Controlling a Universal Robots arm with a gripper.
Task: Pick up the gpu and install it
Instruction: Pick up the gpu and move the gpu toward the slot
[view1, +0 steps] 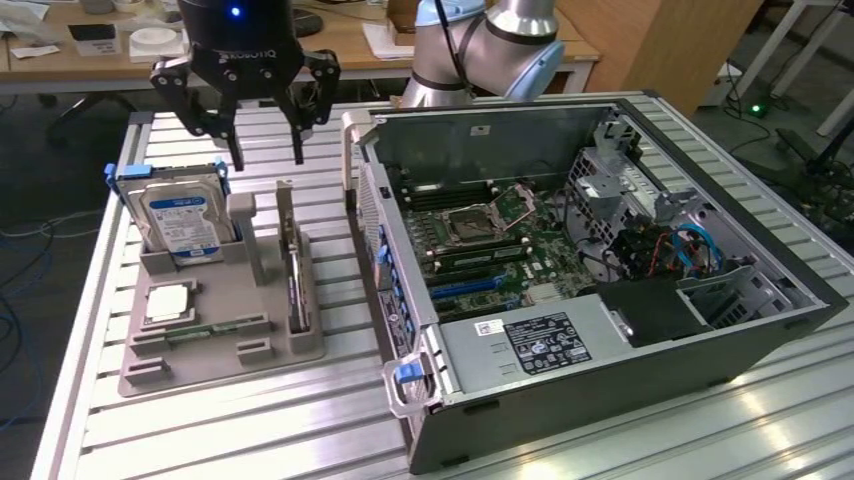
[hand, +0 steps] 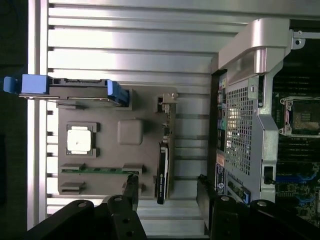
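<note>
One slim dark gpu (view1: 296, 283) upright in blocky grey tray (view1: 200, 372).

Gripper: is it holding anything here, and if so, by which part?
Nothing is held. The gripper hangs open and empty above the grey parts holder; the gpu stands on edge in its slot there, untouched.

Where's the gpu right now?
In the exterior view the gpu stands on edge in the grey holder tray, on that view's left, between the hard drive and the open computer case; the open gripper hangs above, apart from it.
</note>
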